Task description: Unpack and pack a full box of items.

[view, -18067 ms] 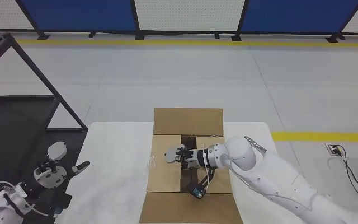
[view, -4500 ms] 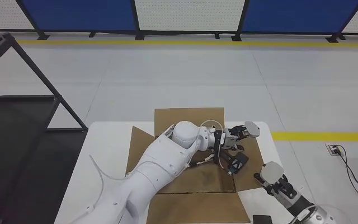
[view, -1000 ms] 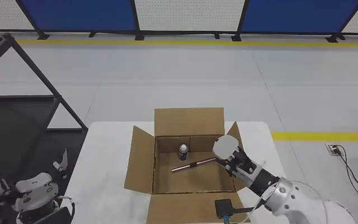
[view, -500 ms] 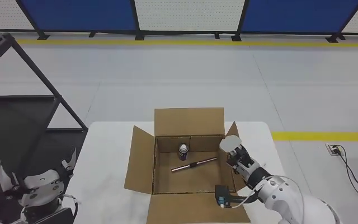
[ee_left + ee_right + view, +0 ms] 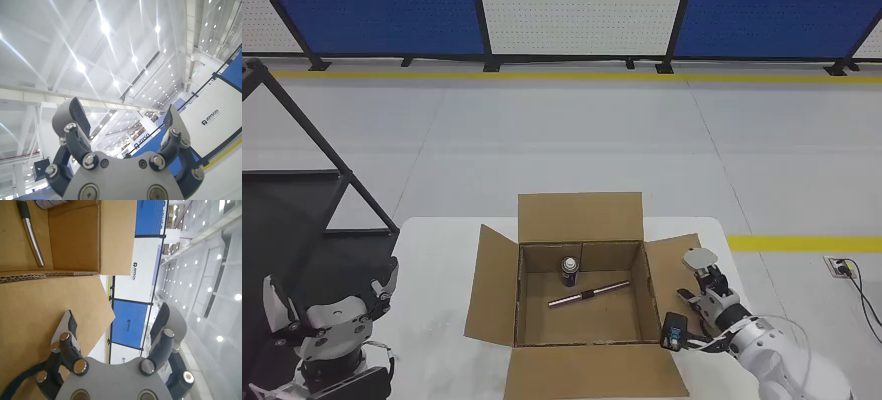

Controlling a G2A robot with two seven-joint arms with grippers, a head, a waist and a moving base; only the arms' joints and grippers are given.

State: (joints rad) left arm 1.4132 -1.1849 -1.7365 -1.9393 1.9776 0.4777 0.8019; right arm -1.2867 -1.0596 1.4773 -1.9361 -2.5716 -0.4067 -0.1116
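1. My left claw sits off the table's left edge, in front of the black rack and well apart from the box. It points up at the ceiling lights. Its fingers are spread wide with nothing between them.
2. The white table carries the cardboard box at its middle, with all four flaps folded outward.
3. Inside the box, a small dark can stands upright close to the back wall.
4. Near the can, a metal rod lies slantwise on the box floor. Part of it is a dark grip and the rest is bright metal.
5. The right flap slopes outward from the box wall, over the table's right side.
6. My right claw hangs over that flap, outside the box. Its fingers are parted and grip nothing. One finger lies close against the cardboard, though I cannot tell whether it touches. The other stands in open air past the flap's corner.
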